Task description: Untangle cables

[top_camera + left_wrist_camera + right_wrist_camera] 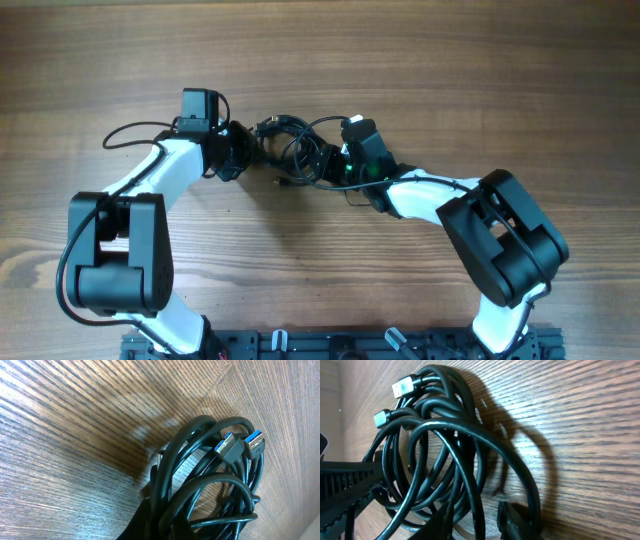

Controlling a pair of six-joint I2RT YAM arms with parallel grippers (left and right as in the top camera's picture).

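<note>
From overhead I see the cables (pixel 293 142) bunched into one black knot of loops near the middle of the desk (pixel 480 70), a little toward the edge far from the arm bases. An arm reaches in from each side. My left end effector (pixel 238 152) touches the left side of the bundle. My right end effector (pixel 335 160) sits at its right side, partly over the loops. One loose plug end (pixel 283 181) lies on the wood just on the near side of the bundle.

On the left wrist camera the left end effector is clenched. The cables (pixel 210 485) run straight down into its dark tip at the bottom of the picture, so I read it as grasping them. The loops throw a soft shadow on the wood beside them. Two plugs (pixel 227 444) with blue inserts sit side by side at the top of the bunch, touching each other.

On the right wrist camera a ribbed black finger (pixel 345 485) comes in from the left edge, and several loops (pixel 445 435) cross in front of it. The jaws stand somewhat apart with cords running between them. I cannot tell whether they press on any cord. Two silver plug tips (pixel 402 386) show at the upper left, one above the other, both pointing left.
</note>
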